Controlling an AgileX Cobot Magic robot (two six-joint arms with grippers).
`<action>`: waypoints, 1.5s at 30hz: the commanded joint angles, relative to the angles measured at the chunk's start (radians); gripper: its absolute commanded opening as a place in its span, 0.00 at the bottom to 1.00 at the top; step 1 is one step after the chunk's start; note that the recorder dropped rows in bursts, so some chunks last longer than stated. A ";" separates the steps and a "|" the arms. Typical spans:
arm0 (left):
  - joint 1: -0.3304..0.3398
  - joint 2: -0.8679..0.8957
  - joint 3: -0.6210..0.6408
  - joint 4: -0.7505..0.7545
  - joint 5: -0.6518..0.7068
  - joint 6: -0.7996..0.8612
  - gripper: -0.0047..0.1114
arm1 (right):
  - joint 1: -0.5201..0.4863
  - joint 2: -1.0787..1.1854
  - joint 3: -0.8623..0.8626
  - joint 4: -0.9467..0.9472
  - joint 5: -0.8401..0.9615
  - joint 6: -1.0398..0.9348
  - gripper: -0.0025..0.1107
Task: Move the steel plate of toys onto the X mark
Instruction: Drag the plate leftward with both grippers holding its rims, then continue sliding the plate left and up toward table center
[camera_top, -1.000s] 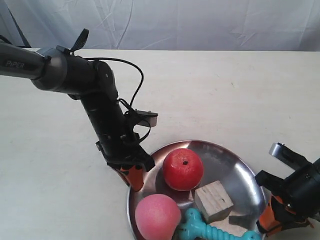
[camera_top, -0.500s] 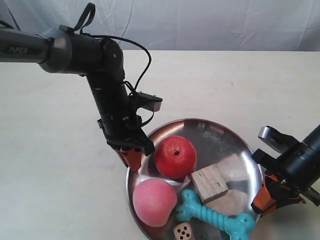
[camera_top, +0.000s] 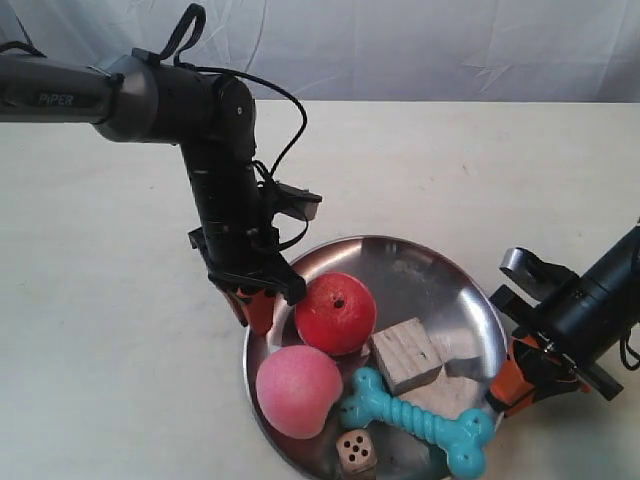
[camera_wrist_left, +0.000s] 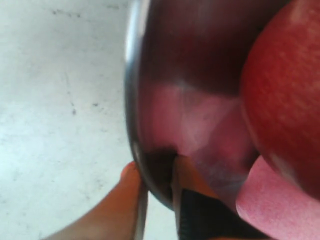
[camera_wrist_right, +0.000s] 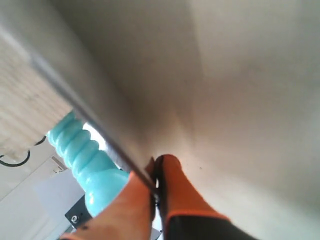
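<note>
The steel plate (camera_top: 430, 285) hangs above the cream tabletop, held at two opposite rim points. It carries a red apple (camera_top: 336, 313), a pink peach (camera_top: 298, 391), a wooden cube (camera_top: 405, 354), a turquoise bone (camera_top: 420, 420) and a cream die (camera_top: 355, 452). My left gripper (camera_top: 258, 308) is shut on the plate's rim (camera_wrist_left: 132, 100), the apple (camera_wrist_left: 285, 90) close by. My right gripper (camera_top: 510, 385) is shut on the opposite rim (camera_wrist_right: 100, 130), the bone (camera_wrist_right: 92, 160) just beyond it. No X mark shows in any view.
A white cloth backdrop (camera_top: 400, 45) hangs behind the table's far edge. Bare cream tabletop (camera_top: 450, 170) stretches behind and to both sides of the plate. The left arm's black cable (camera_top: 290, 120) loops above the plate.
Both arms have carried the plate away from the near edge and a little to the exterior view's left. The die and the whole bone have come into view.
</note>
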 joint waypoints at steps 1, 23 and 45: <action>0.000 0.000 -0.031 -0.024 0.027 0.014 0.04 | 0.003 0.013 -0.079 0.177 0.001 0.059 0.02; 0.222 -0.148 -0.050 0.054 0.027 -0.034 0.04 | 0.213 0.043 -0.451 0.238 0.001 0.312 0.02; 0.392 0.047 -0.144 0.128 0.027 -0.031 0.04 | 0.342 0.425 -1.029 0.328 0.001 0.489 0.02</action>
